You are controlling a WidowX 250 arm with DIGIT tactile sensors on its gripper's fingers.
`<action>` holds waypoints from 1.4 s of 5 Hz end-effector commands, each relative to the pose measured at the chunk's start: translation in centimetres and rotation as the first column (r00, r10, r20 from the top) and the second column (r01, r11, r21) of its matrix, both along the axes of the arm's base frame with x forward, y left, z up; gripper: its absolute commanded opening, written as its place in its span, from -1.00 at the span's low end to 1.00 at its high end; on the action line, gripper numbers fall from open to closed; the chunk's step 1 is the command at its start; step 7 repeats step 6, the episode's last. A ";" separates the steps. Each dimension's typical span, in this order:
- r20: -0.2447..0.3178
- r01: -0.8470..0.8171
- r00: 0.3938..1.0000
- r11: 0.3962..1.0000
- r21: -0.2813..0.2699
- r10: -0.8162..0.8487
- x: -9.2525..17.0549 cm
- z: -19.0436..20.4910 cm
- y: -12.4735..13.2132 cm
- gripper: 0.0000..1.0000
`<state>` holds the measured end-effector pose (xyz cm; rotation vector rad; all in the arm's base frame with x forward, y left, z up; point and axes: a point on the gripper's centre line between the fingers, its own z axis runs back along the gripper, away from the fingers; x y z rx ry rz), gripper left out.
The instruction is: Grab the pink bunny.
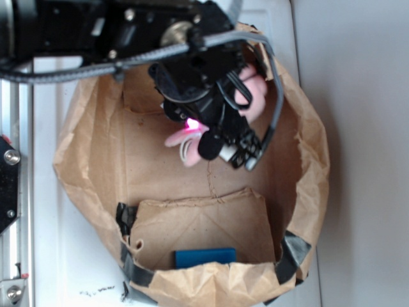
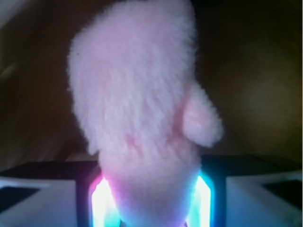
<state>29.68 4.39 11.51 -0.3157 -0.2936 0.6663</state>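
The pink bunny [image 2: 137, 94] fills the wrist view, a fuzzy pale-pink plush whose lower body sits pinched between the two lit pads [image 2: 100, 201]. My gripper [image 2: 150, 198] is shut on it. In the exterior view the black gripper [image 1: 204, 118] hangs over the back half of the brown paper bag [image 1: 89, 134]. It covers most of the pink bunny [image 1: 252, 93]. A pink part with a whitish loop sticks out at its lower left.
The bag's rolled rim rings a wide opening. A flat blue rectangle [image 1: 206, 257] lies at the bag's front, beside a folded paper flap [image 1: 198, 224]. Black tape [image 1: 292, 252] patches the rim. A metal rail [image 1: 13, 192] runs along the left.
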 end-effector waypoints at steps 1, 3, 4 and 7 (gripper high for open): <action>-0.028 0.394 0.919 0.913 0.103 -0.394 -2.0 6.6 -1.7 -1.00; -0.114 0.398 0.917 0.868 0.296 -0.382 -4.2 8.5 -3.3 -1.00; -0.154 0.370 0.929 0.858 0.356 -0.337 -4.3 6.9 -3.8 -1.00; -0.157 0.333 0.942 0.866 0.373 -0.295 -4.1 6.3 -3.7 -1.00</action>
